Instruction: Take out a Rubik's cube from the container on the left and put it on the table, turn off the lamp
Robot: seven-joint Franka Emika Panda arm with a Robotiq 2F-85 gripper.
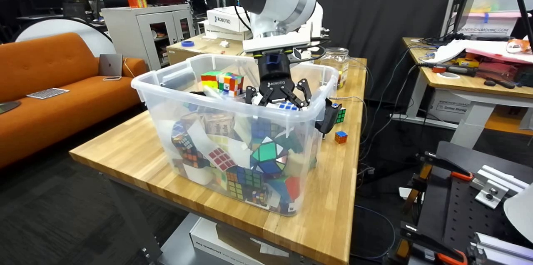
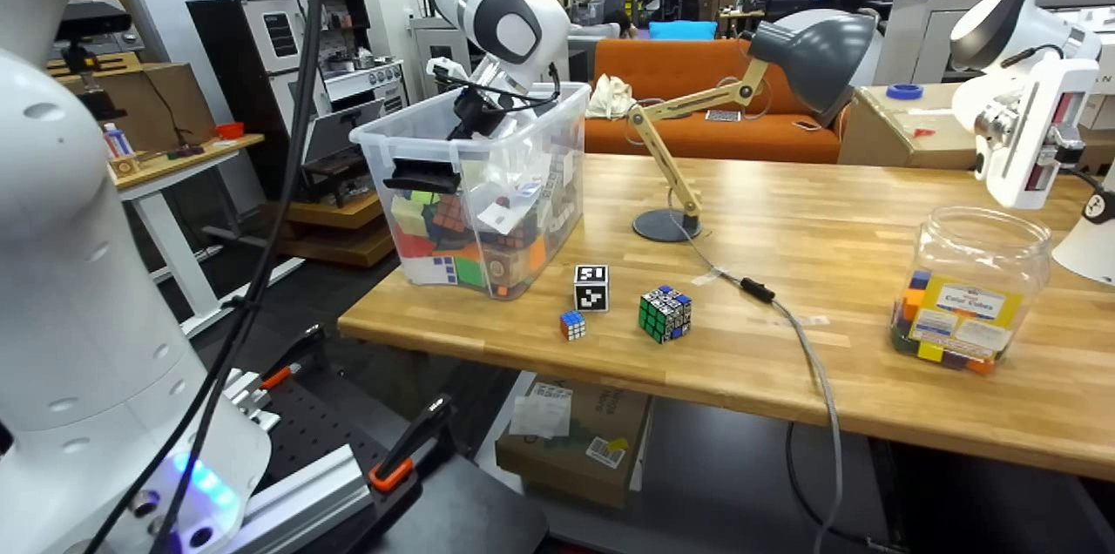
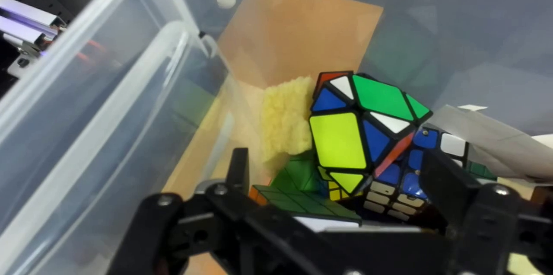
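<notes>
The container (image 1: 233,108), a translucent tub, stands on the wooden table (image 2: 784,214), filled with several Rubik's cubes and loose paper. Inside it, my gripper (image 3: 337,167) points down with its jaws spread wide and holds nothing. In the wrist view, a faceted puzzle cube (image 3: 339,141) in yellow, green and blue lies ahead between the fingers. Below it sits a green-faced cube (image 3: 306,203) close to the left finger, while a blue-and-white cube (image 3: 399,180) is partly behind the right one. The lamp (image 2: 810,57) has a grey head and wooden arm; whether it is lit, I cannot tell.
Beside the container on the table are a small cube (image 2: 572,326), a black-and-white marker cube (image 2: 591,288) and a larger cube (image 2: 665,314). A clear jar (image 2: 967,301) of blocks stands farther along. The lamp's cord switch (image 2: 757,290) lies between. The container wall (image 3: 108,93) rises left of my gripper.
</notes>
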